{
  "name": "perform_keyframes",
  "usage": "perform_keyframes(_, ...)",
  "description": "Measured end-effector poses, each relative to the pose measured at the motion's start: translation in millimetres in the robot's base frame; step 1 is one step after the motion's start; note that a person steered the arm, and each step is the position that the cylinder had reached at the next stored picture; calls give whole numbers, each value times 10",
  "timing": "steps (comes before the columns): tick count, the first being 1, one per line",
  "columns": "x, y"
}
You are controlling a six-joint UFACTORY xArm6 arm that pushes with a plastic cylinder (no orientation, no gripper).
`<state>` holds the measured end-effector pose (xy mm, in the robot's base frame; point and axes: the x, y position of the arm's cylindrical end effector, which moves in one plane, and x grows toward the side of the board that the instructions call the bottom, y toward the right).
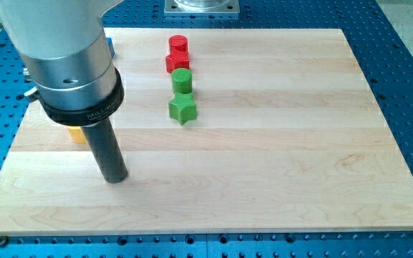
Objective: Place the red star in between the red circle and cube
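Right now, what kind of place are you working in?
Probably a robotics lab bench: a wooden board lies on a blue perforated table, with small coloured blocks such as the green star, and my tip rests left of them.

I see a pale wooden board (278, 143) with faint grain bands filling most of the view. Under it lies a blue perforated metal table (407, 64), lit evenly. A grey metal plate (202, 6) sits at the view's top.

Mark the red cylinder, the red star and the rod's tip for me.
red cylinder (178, 43): camera view, on its round top face.
red star (178, 61): camera view, middle of its top.
my tip (115, 177): camera view, the rod's very end.
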<state>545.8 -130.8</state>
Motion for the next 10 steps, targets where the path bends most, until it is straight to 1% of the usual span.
perform_keyframes(2,78,-9)
perform_keyframes(3,-46,-81)
perform_keyframes(4,-58,-161)
perform_keyframes(5,-83,140)
perform_keyframes(6,-273,846)
perform_keyframes(7,-554,1296)
perform_keyframes(8,-735,1700)
perform_keyframes(10,-1258,1734)
